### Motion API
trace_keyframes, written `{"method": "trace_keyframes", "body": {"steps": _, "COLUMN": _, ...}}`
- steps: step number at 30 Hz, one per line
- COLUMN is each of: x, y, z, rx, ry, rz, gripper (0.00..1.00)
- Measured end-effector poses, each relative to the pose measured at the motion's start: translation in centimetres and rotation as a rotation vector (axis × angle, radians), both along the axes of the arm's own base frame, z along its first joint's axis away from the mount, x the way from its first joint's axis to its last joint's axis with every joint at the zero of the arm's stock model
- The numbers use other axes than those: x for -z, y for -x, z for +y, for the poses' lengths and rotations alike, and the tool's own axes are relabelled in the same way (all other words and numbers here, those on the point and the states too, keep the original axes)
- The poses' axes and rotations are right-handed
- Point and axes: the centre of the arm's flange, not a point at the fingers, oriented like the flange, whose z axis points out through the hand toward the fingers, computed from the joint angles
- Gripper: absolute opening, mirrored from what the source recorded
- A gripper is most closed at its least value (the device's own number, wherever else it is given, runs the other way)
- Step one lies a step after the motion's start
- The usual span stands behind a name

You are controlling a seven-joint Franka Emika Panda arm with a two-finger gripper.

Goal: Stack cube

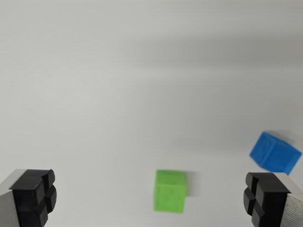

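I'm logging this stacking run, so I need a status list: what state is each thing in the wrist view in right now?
Green cube: resting flat on the white surface, alone, nothing stacked on it, not gripped.
Blue cube: on the surface, turned at an angle, apart from the green cube, not gripped.
Gripper: open, fingers spread wide, holding nothing.
White surface: bare apart from the two cubes.

One cube (169,191) on the table (118,94) (between the hand's (150,198) fingers), another cube (275,152) farther right
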Motion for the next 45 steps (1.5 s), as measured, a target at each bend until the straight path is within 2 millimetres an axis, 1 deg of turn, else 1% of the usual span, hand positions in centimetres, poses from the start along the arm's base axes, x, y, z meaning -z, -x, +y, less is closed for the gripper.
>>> {"method": "trace_keyframes", "body": {"steps": 14, "x": 0.0, "y": 0.0, "z": 0.0, "rx": 0.000, "ry": 0.000, "rz": 0.001, "gripper": 1.00}}
{"method": "trace_keyframes", "body": {"steps": 22, "x": 0.5, "y": 0.3, "z": 0.0, "rx": 0.000, "ry": 0.000, "rz": 0.006, "gripper": 1.00}}
{"method": "trace_keyframes", "body": {"steps": 31, "x": 1.5, "y": 0.9, "z": -0.1, "rx": 0.003, "ry": -0.001, "rz": 0.008, "gripper": 1.00}}
{"method": "trace_keyframes", "body": {"steps": 45, "x": 3.7, "y": 2.6, "z": -0.2, "rx": 0.009, "ry": -0.002, "rz": 0.014, "gripper": 1.00}}
